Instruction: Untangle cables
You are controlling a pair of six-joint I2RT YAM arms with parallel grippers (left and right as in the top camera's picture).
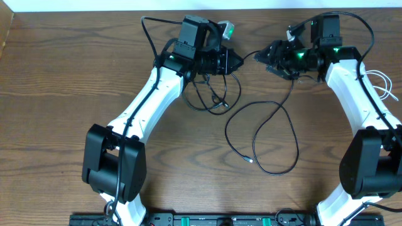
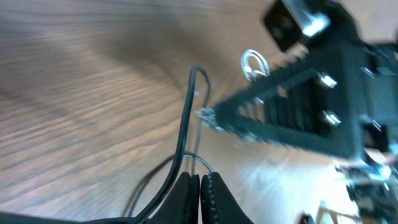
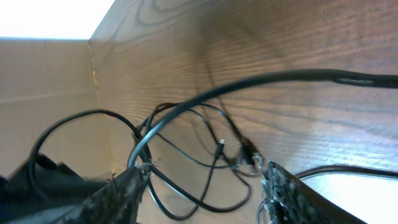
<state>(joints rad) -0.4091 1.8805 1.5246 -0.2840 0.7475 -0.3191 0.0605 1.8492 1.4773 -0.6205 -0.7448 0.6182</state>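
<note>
We are looking down on a brown wood-grain table (image 1: 63, 94) with a pale wall along its far edge. Two white-and-black arms reach in from the near side, and their grippers meet nose to nose near the far middle.

We count three cables in all: two black and one white. The looped black cable (image 1: 295, 141) sprawls in a wide open loop at the table's centre. Its small plug (image 1: 251, 160) lies just outside the loop, and one run climbs toward the right gripper (image 1: 264, 58). The bunched black cable (image 1: 207, 103) lies in overlapping coils just below the left gripper (image 1: 237, 61). The white cable (image 1: 383, 85) sits well apart at the right edge, beside the right arm. It shows again as a small pale coil (image 2: 254, 62) in the left wrist view.

The left gripper (image 2: 200, 186) is pinched fully shut on a black strand (image 2: 185, 124), which rises from between its fingers. In the overhead view a short black run bridges the two grippers.

The right gripper (image 3: 202, 180) has its jaws standing apart. A black strand (image 3: 186, 102) arcs across the gap, close to one fingertip (image 3: 134, 177). The wrist view is too oblique for us to say whether that finger touches it, or which of the two black cables it belongs to.
</note>
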